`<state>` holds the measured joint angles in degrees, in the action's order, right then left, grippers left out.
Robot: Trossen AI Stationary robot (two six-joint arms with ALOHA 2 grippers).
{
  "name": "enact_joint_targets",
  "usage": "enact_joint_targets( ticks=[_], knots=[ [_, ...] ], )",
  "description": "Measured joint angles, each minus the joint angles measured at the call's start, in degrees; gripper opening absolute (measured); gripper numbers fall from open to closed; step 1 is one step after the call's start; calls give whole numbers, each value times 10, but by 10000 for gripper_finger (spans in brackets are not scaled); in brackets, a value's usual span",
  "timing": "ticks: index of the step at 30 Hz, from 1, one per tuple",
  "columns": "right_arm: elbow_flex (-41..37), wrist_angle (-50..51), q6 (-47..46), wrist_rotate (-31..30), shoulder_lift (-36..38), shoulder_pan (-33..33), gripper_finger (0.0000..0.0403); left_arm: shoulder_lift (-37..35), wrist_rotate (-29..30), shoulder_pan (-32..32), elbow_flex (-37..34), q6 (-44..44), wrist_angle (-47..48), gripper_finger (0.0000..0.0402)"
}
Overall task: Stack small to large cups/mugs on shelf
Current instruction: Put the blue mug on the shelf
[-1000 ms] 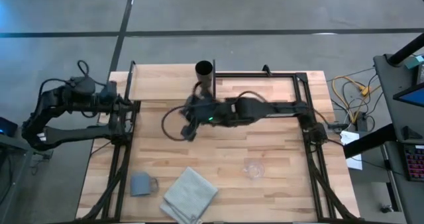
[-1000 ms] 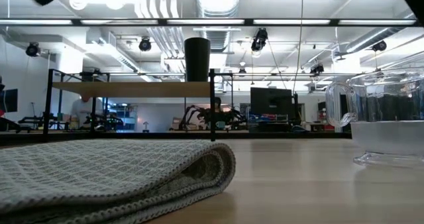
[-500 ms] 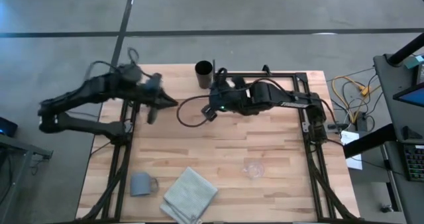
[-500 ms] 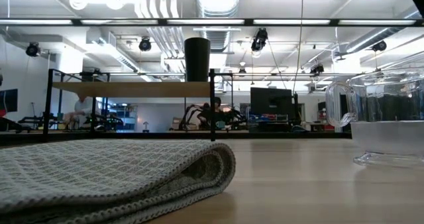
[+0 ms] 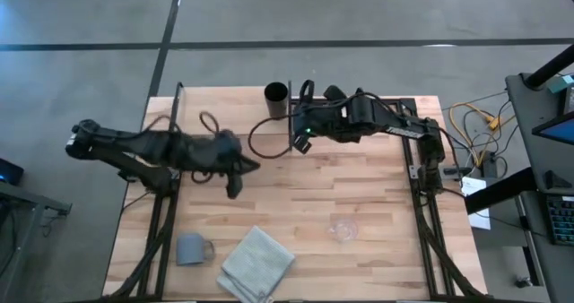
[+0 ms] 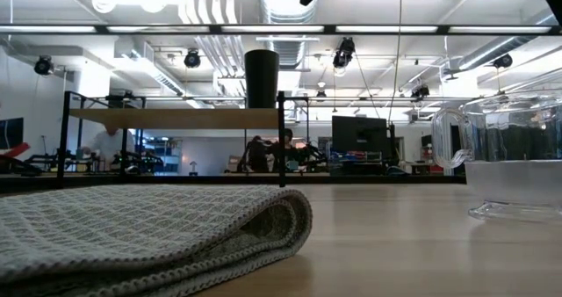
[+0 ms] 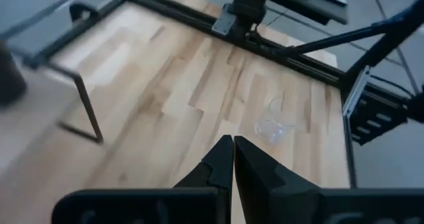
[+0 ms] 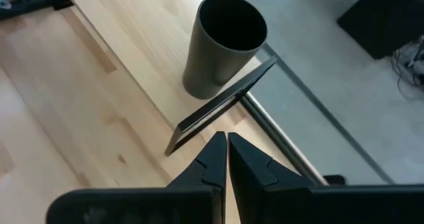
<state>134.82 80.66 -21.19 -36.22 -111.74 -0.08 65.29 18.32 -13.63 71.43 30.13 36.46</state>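
The tall black cup (image 5: 276, 95) stands upright on the right end of the pale wooden shelf (image 5: 229, 113) at the table's far edge; it also shows in the low view (image 6: 261, 77) and the right wrist view (image 8: 225, 45). The clear glass cup (image 5: 343, 229) stands on the tabletop at the near right. The blue-grey mug (image 5: 191, 247) stands at the near left. My left gripper (image 5: 235, 188) is shut and empty above the table's middle left. My right gripper (image 5: 299, 143) is shut and empty just right of the shelf's end.
A folded grey cloth (image 5: 258, 263) lies near the table's front edge between the mug and the glass cup. Black metal frames (image 5: 417, 173) run along the table's left and right sides. Bare tabletop lies between the two grippers.
My left gripper has swung from the table's left edge out over the table, toward the middle and the near side. My right gripper has drawn back from the table's middle toward the far right, closer to the shelf's right end. The cups have not moved.
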Motion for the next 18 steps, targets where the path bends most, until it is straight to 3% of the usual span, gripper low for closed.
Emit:
enact_joint_targets(
  ticks=[7, 10, 14, 18],
  knots=[
    [0, -2, 48, 0, 16, -3, 9, 24, 156, -144, -2, 239, 70, 0],
    [0, -2, 53, 1, 16, -3, 9, 45, 183, -200, -4, 344, 124, 0],
    [0, -3, 68, 1, 16, -3, 9, 81, 159, -252, 0, 411, 190, 0],
    [0, -4, 80, 1, 14, -3, 9, 119, 49, -279, 7, 375, 263, 0]
  ],
)
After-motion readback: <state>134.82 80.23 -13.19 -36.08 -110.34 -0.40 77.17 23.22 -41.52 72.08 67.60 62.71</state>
